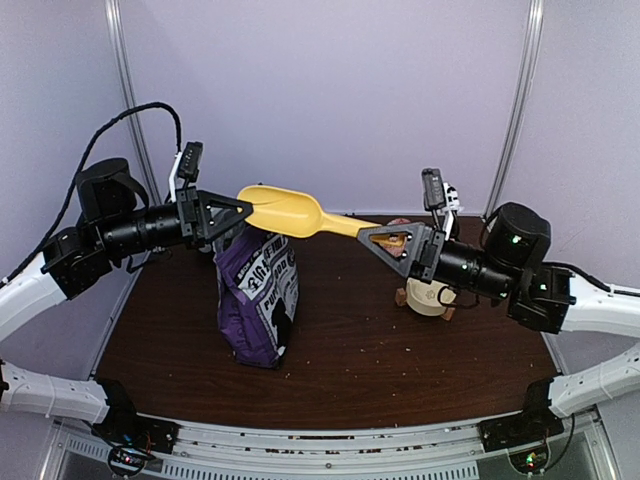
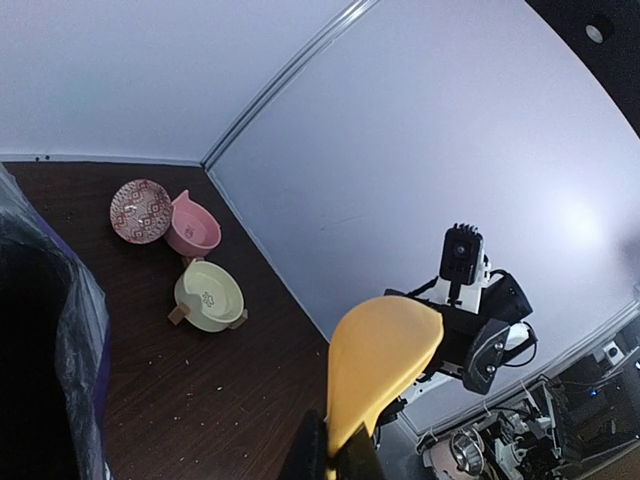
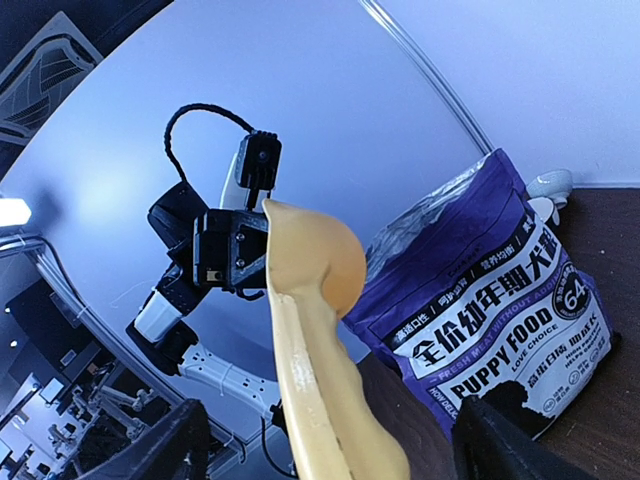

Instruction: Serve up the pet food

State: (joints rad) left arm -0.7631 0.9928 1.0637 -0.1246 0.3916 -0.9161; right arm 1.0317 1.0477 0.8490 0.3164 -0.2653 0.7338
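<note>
yellow scoop (image 1: 290, 212) in the air between both claws, above the purple bag (image 1: 258, 295)

near: brown desk (image 1: 400, 385) with tiny pale specks (image 1: 380, 350) scattered right of the bag, too small to tell if they are pet food. mid left: the bag stands upright, top open, its mouth dark inside, so the pet food cannot be made out there; the scoop shows only yellow plastic in every view. above the bag: left claw (image 1: 245, 212) closed on the broad end of the scoop. the handle points right and runs between the fingers of the right claw (image 1: 370, 236), which stand wide apart on either side of it, open. far right: cream bowl (image 2: 208, 295) on a wooden stand, then a pink bowl (image 2: 192, 230) and a patterned dish (image 2: 140, 210) just beside it.
</note>
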